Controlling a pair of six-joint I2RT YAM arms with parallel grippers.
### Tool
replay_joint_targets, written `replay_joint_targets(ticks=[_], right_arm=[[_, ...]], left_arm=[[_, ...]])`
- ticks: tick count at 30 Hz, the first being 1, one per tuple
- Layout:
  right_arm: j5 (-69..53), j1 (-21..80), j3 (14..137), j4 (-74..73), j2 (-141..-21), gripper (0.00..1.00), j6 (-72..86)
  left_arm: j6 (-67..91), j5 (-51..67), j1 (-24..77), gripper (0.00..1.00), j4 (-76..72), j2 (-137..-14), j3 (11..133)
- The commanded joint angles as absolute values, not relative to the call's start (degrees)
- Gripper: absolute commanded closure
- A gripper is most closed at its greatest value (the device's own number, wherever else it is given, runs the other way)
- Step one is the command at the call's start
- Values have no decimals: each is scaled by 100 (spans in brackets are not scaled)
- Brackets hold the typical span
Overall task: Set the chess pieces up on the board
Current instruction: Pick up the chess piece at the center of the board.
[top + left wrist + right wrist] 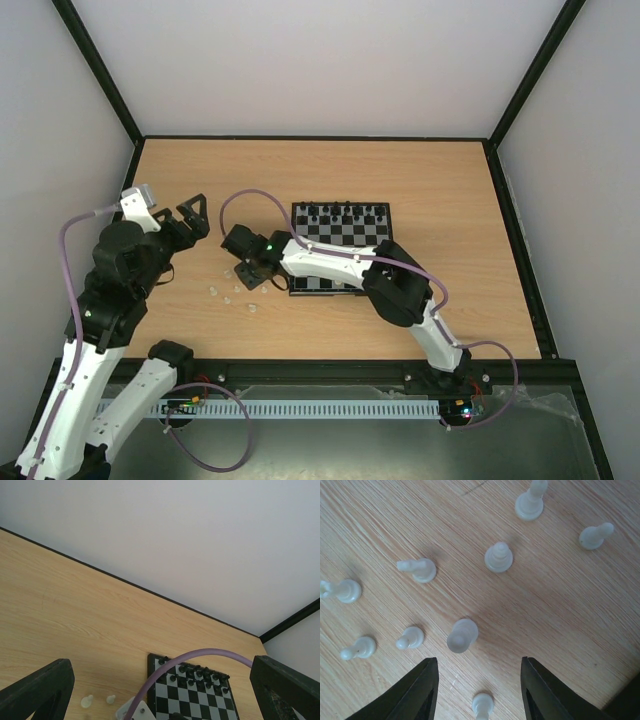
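The table (pixel 450 190) has a light wood top. The board (pixel 293 225) lies flat on it, near the middle. Left of the board, small white chess pieces (pixel 498 557) are scattered on the wood. The right wrist view shows 9 of them, none touching another.

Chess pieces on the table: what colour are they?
Chess pieces: milky white, clearest in right wrist view.

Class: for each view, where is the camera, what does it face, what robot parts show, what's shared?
Top external: overhead behind the robot, looking down at the board; left arm, right arm show.
Left wrist: on the left arm, facing the back wall; left gripper shows.
Right wrist: on the right arm, facing down at chess pieces; right gripper shows.
Shared: top and left wrist show the board.
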State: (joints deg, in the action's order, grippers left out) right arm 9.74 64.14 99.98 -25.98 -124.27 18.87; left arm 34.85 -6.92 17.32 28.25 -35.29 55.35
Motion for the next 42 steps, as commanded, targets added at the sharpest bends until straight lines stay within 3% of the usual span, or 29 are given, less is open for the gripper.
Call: replay_joint_targets(ticks=[1, 13, 24, 29, 42], right_arm=[[1071, 6442, 10250, -2998, -12596, 54, 1811], [959, 6442, 10426, -2920, -12841, 55, 1777], [888, 6442, 10603, -2951, -13081, 67, 1784], [935, 6442, 10594, -2933, -13111, 81, 1793], [1031, 6442, 10185, -2798, -12610, 89, 1849]], left_arm=[[3370, -656, 1702, 1, 2822, -3551, 5552], [3386, -599, 1700, 0, 2660, -3615, 5355], [3393, -564, 1703, 0, 2585, -3647, 5261], [3399, -561, 1701, 1, 2595, -3622, 5260], [3380, -571, 1699, 0, 2611, -3603, 5247]])
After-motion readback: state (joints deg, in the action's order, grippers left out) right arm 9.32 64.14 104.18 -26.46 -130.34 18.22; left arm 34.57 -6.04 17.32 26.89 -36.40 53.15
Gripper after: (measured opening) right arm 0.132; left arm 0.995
